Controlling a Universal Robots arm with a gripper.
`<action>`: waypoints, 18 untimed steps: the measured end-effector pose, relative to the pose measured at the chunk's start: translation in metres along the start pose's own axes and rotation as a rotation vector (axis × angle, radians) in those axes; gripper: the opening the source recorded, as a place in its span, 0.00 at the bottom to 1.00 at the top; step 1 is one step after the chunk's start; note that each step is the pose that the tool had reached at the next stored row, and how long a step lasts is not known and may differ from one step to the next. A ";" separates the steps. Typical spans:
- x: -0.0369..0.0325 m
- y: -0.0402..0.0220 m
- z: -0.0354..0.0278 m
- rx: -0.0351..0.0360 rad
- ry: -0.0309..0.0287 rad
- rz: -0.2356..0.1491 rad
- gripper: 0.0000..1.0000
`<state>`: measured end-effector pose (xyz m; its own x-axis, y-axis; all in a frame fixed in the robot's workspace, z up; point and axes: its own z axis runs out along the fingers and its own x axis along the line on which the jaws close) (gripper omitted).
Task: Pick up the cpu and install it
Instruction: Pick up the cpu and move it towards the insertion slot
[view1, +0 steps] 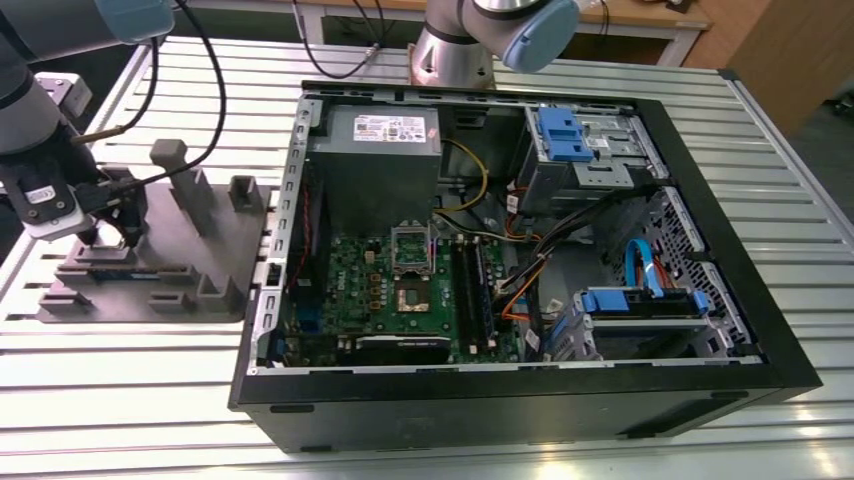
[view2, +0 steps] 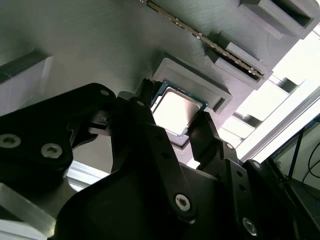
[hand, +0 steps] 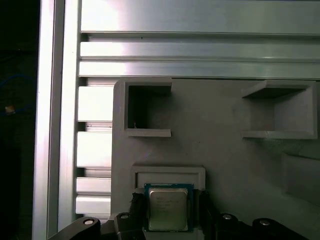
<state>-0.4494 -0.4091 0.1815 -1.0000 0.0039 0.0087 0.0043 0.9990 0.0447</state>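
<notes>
One cpu (hand: 168, 208) lies flat, metal top up, in a shallow square pocket of the grey holder block (hand: 225, 165). My gripper (hand: 170, 209) is lowered over it and stands a little wider than the chip. A dark finger sits close to each of two opposite edges, and in the first wrist view a thin gap shows on one side. I have hold of nothing, and the chip sits level in its pocket. In the second wrist view my fingers (view2: 150, 135) frame the shiny top, and a memory stick (view2: 200, 35) stands on edge in a slot of the same block. The block rests on the slatted metal surface (view1: 134, 400) at the exterior view's left. The open computer case (view1: 534, 400) lies well apart toward the centre and right, with the green motherboard (view1: 400, 290) and its socket frame (view1: 411, 245) inside it.
</notes>
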 end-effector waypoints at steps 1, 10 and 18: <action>0.0000 0.0001 0.0000 0.0000 0.0000 0.000 0.56; 0.0000 0.0002 0.0002 -0.0001 0.0006 -0.012 0.55; 0.0001 0.0005 -0.0056 -0.0003 0.0006 -0.012 0.47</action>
<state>-0.4494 -0.4089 0.1871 -0.9999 -0.0081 0.0087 -0.0077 0.9990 0.0451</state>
